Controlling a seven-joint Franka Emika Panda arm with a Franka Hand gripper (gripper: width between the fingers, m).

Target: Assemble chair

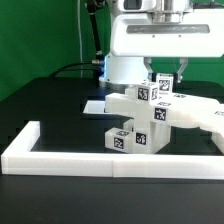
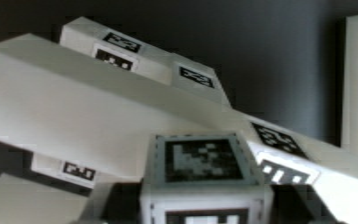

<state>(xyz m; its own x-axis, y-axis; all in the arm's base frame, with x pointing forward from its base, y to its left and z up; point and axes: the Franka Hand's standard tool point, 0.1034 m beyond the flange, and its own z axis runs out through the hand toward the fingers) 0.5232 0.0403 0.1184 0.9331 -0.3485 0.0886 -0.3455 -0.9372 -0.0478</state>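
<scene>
Gripping a small block (image 1: 163,84) between narrow fingers (image 1: 166,72) above the seat (image 1: 150,106) on the black table (image 1: 60,110), just inside the border rail (image 1: 100,158), risking a tilt and jam if seating off-square.

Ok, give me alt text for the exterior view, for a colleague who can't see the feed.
On a black table, the robot's gripper reaches down from above onto a cluster of white chair parts bearing black-and-white square tags, with two blocky pieces standing in front. A long low white border rail runs along the near edge, and a green backdrop fills the background.
</scene>
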